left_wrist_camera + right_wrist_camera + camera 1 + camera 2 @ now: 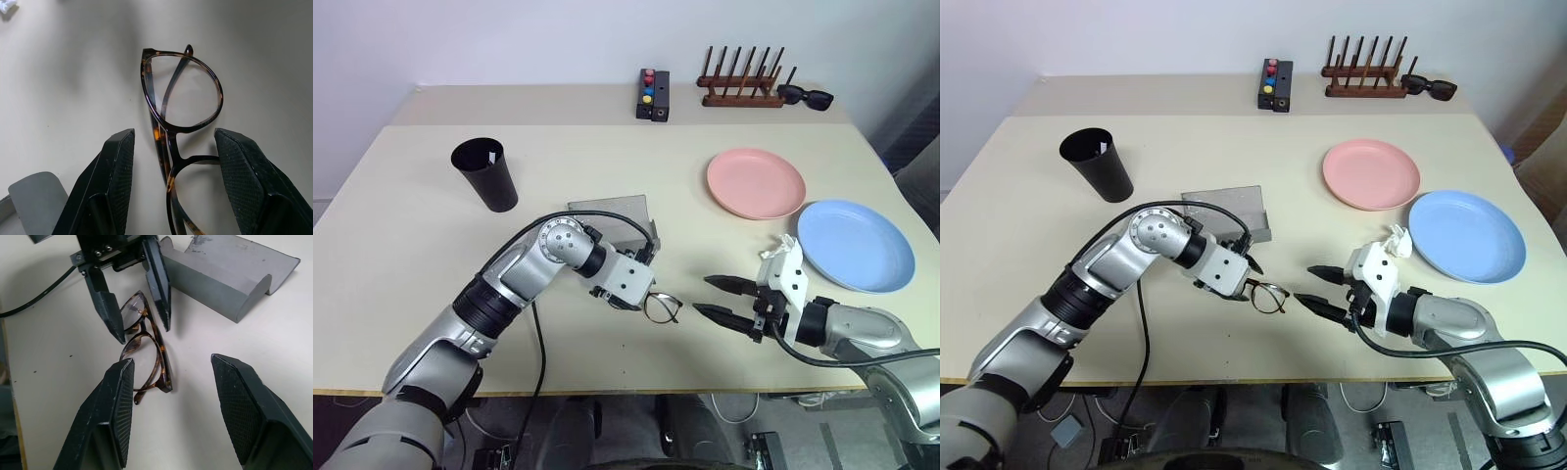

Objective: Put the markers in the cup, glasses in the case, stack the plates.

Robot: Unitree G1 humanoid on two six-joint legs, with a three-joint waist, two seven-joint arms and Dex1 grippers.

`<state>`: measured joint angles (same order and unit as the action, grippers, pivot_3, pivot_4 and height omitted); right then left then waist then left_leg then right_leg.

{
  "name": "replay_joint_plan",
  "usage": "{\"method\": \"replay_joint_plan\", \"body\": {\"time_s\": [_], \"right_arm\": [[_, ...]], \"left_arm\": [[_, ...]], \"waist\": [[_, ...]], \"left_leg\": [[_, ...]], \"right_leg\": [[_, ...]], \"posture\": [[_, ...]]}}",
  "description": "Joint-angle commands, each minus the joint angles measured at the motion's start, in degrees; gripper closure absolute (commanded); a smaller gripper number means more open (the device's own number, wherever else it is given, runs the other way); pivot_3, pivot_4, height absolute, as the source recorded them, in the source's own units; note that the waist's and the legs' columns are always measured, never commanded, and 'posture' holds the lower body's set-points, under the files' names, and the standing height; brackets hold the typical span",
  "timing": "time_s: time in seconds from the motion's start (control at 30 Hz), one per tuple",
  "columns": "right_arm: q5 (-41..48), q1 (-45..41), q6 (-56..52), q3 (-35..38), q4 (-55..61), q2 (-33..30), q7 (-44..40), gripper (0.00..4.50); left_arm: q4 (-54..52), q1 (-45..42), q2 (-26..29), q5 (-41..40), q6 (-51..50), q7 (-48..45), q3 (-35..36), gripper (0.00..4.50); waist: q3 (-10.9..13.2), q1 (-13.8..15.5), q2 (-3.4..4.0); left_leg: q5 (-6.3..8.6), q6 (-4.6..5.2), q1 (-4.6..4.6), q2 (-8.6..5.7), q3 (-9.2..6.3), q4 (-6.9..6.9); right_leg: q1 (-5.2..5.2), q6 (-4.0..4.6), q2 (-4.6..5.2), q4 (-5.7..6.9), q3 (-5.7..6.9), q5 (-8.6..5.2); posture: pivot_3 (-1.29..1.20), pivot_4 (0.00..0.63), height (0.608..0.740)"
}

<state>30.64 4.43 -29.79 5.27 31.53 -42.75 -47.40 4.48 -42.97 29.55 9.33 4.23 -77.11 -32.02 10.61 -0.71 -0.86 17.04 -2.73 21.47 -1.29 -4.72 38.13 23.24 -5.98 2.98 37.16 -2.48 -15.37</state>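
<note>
Item: glasses (145, 348), folded, lying flat on the surface just in front of the case (226, 274). You're straddling them w/ the left gripper (139, 318), jaws parted either side of the frame, not yet pinching (long axis running lengthwise between the fingers). Right gripper (722, 299) hovering near, jaws apart, empty.

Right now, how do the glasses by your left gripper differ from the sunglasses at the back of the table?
The glasses have thin tortoiseshell-brown rims and clear lenses; the sunglasses are chunky black with dark lenses. The glasses lie folded near the table's front edge, between the fingers of the left gripper; the sunglasses sit at the far edge beside the wooden rack, away from both grippers. Both rest on the table.
</note>
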Motion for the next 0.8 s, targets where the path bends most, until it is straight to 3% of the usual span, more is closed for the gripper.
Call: {"method": "replay_joint_plan", "body": {"time_s": [0.03,0.1,0.23,0.3,0.33,0.8], "right_arm": [[-0.1,-0.8,1.3,0.1,0.3,0.5,0.0,1.97],[-0.2,-0.9,1.3,0.0,0.3,0.7,0.1,1.97],[-0.4,-1.3,1.0,-0.3,0.6,1.0,0.4,1.97],[-0.5,-1.4,0.9,-0.4,0.7,1.1,0.6,1.97],[-0.5,-1.4,0.9,-0.4,0.8,1.2,0.7,1.97],[-0.4,-1.9,0.7,-0.5,1.1,1.4,1.2,1.97]], "left_arm": [[-0.3,-0.9,0.3,-0.1,0.1,0.0,0.7,1.85],[0.0,-1.2,-0.1,0.0,-0.8,0.3,0.9,1.85],[0.2,-1.2,-0.5,0.7,-1.2,1.0,0.6,3.14],[0.2,-1.1,-0.5,0.8,-1.4,0.9,0.4,3.14],[0.1,-1.0,-0.6,0.9,-1.2,1.2,0.4,3.88],[0.3,-0.9,-0.1,2.1,0.0,2.7,0.3,3.88]], "waist": [[0.0,0.0,0.0],[0.0,0.0,0.0],[0.0,0.0,0.0],[0.0,0.0,0.0],[0.0,0.0,0.0],[0.0,0.0,0.01]], "left_leg": [[0.0,0.0,0.0,0.0,0.0,0.0],[0.0,0.0,0.0,0.0,-0.01,0.0],[0.0,0.0,0.0,0.0,0.0,0.0],[0.0,0.0,0.0,0.0,0.0,0.01],[0.0,0.0,-0.01,0.0,0.0,0.01],[0.0,0.0,-0.04,0.0,-0.01,0.03]], "right_leg": [[0.0,0.0,0.0,0.0,0.0,0.0],[0.0,0.0,0.0,0.0,0.0,0.0],[0.0,0.0,0.0,0.0,0.0,0.0],[0.0,0.0,0.0,0.0,0.0,0.0],[-0.01,0.0,0.0,0.0,0.0,0.0],[-0.05,0.0,0.0,0.01,0.0,0.0]], "posture": [[0.0,0.15,0.735],[0.0,0.15,0.735],[0.0,0.15,0.735],[0.0,0.15,0.735],[0.0,0.15,0.735],[0.0,0.15,0.735]]}}
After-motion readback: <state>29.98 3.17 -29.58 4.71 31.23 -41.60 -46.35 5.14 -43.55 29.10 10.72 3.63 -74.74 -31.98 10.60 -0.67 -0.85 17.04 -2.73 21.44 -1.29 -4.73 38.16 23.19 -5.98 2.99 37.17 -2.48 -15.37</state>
